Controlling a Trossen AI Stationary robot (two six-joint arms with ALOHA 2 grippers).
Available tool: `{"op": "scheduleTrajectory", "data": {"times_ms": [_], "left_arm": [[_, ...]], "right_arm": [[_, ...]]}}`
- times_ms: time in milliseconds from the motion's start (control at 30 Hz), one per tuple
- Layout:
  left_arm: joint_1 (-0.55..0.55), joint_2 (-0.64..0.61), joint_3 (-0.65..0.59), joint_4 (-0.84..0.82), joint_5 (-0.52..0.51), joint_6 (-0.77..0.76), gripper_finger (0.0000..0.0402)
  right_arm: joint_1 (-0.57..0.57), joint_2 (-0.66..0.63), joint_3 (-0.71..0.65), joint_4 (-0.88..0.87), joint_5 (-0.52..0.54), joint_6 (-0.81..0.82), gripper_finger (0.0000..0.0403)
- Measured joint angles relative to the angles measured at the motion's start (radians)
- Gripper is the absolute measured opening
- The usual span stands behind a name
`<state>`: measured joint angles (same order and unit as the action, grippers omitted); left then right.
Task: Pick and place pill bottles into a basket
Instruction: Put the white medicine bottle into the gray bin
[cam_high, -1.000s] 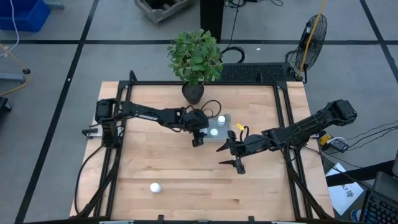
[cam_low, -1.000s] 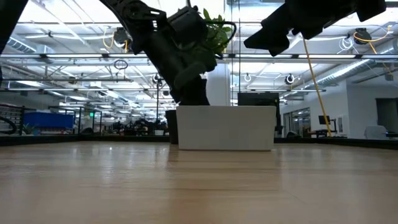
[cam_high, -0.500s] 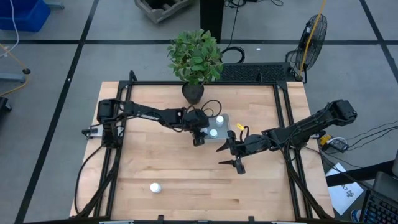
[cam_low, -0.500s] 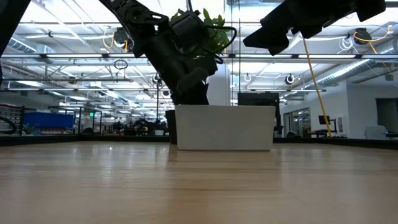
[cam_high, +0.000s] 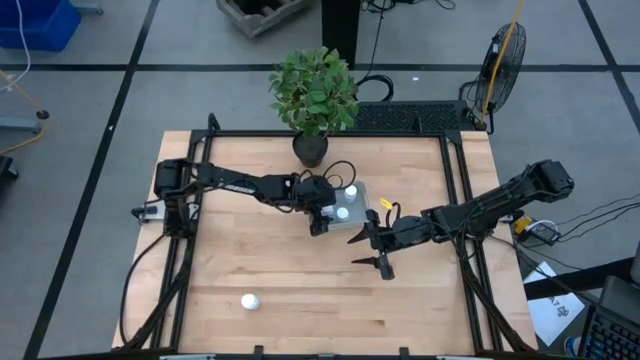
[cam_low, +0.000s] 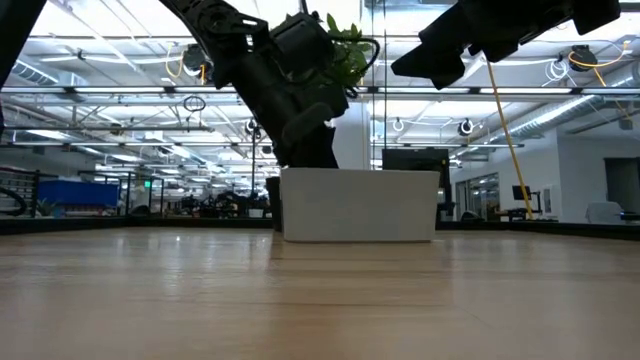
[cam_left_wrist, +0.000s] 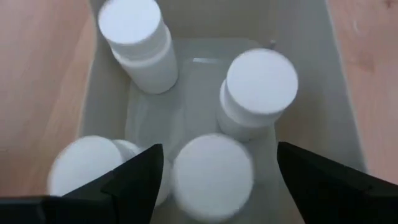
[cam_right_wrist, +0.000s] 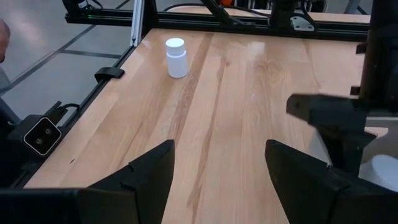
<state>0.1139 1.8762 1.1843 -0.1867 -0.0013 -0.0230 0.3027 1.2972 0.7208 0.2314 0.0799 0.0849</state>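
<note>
The basket (cam_high: 356, 213), a pale translucent tray, stands mid-table in front of the potted plant. The left wrist view shows several white pill bottles standing in it: two farther ones (cam_left_wrist: 135, 43) (cam_left_wrist: 259, 87) and two nearer ones (cam_left_wrist: 211, 176) (cam_left_wrist: 87, 172). My left gripper (cam_high: 318, 222) hovers open over the basket's left end, its fingers on either side of one nearer bottle without touching it. One more pill bottle (cam_high: 249, 301) stands upright on the table near its front left; it also shows in the right wrist view (cam_right_wrist: 176, 57). My right gripper (cam_high: 377, 254) is open and empty, right of the basket.
A dark pot with a green plant (cam_high: 313, 95) stands just behind the basket. A black frame (cam_high: 456, 190) runs along the table's edges. Bare wood (cam_high: 300, 270) lies between the basket and the lone bottle.
</note>
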Motion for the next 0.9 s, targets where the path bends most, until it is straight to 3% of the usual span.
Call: {"op": "scheduleTrajectory", "data": {"times_ms": [267, 533, 733, 900], "left_arm": [[-0.009, -0.113, 0.000, -0.058, 0.000, 0.013, 0.0321], [-0.101, -0.289, 0.000, -0.313, -0.031, -0.050, 0.0321], [-0.292, -0.382, -0.022, -0.484, -0.027, -0.197, 0.0321], [-0.521, -0.410, -0.024, -0.622, -0.078, -0.453, 0.0321]], "right_arm": [[0.000, 0.000, 0.000, 0.003, -0.001, -0.001, 0.0242], [0.000, 0.000, 0.000, -0.003, -0.002, -0.001, 0.0242], [0.000, 0.000, 0.000, -0.007, -0.004, 0.000, 0.0242], [0.001, 0.000, 0.000, -0.009, -0.006, 0.000, 0.0242]]}}
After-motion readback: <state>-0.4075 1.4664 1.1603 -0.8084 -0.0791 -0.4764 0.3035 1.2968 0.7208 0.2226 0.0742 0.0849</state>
